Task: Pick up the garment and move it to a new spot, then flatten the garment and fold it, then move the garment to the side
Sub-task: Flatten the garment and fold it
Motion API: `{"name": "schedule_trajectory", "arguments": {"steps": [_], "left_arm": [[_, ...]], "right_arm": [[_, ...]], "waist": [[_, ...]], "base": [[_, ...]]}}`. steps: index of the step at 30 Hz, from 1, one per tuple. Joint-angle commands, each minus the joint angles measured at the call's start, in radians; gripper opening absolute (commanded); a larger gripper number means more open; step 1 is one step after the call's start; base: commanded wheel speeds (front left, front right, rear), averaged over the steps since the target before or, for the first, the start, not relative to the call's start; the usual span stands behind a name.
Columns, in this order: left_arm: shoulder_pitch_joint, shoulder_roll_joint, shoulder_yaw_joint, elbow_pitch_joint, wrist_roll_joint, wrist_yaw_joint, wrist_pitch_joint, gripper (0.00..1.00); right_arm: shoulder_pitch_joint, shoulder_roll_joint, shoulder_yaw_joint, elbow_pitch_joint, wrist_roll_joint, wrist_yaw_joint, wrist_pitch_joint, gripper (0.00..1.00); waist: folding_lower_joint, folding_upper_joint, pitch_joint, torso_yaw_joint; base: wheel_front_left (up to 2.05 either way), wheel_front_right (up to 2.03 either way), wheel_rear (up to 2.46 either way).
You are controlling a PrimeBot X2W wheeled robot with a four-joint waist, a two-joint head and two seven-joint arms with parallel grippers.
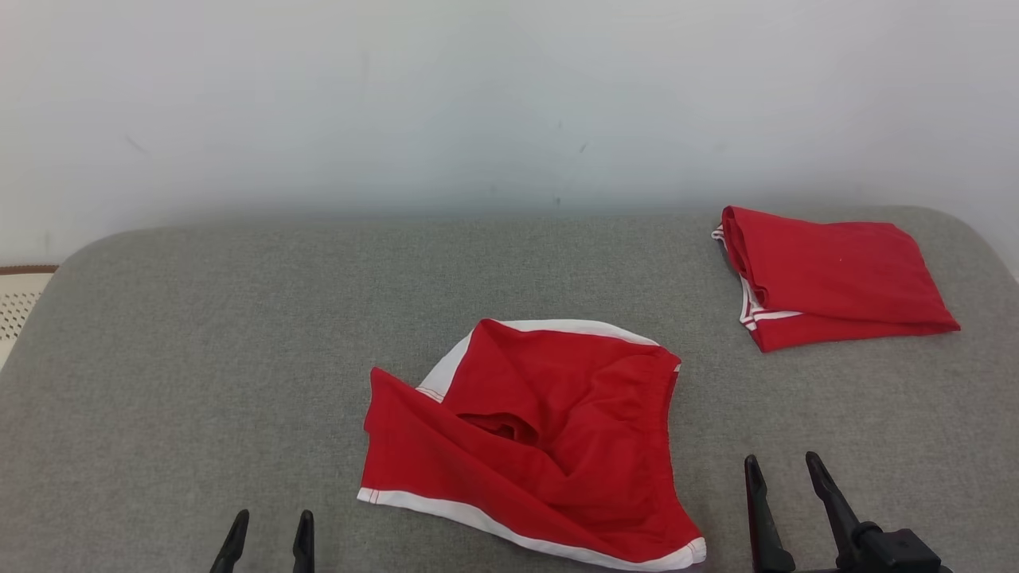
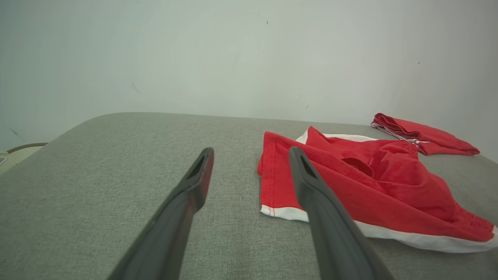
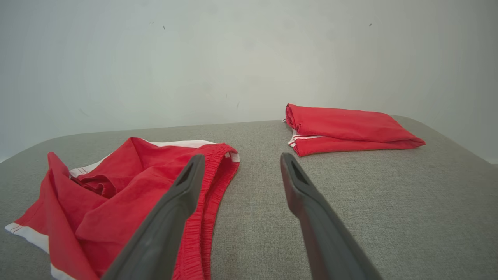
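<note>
A crumpled red garment (image 1: 541,430) with white trim lies in a heap on the grey padded table (image 1: 239,342), near the front middle. The same garment (image 2: 373,186) is in the left wrist view, at the right, and also sits low on the left as the red garment (image 3: 116,194) in the right wrist view. My left gripper (image 1: 271,521) stands open at the lower left, short of the garment's left corner, empty. To the garment's right, my right gripper (image 1: 784,465) is open and holds nothing.
A second red garment (image 1: 828,274), folded, lies at the table's far right near the back edge. A pale wall (image 1: 509,103) rises behind the table. A perforated white object (image 1: 20,302) sits beyond the table's left edge.
</note>
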Motion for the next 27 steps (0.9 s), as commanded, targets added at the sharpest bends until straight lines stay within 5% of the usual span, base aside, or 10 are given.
{"name": "schedule_trajectory", "arguments": {"steps": [1,27], "left_arm": [[-0.004,0.0,-0.004,0.009,0.011,-0.002,-0.003,1.0],[-0.016,-0.003,-0.024,0.086,0.004,-0.007,-0.003,1.0]], "right_arm": [[-0.002,0.004,-0.004,0.004,-0.007,0.0,-0.005,1.0],[0.004,0.004,-0.009,0.019,0.015,0.0,-0.005,1.0]], "waist": [[0.0001,0.0001,-0.005,-0.001],[0.0001,0.0001,-0.025,0.004]], "base": [[0.0,0.0,0.0],[0.0,0.0,0.0]]}}
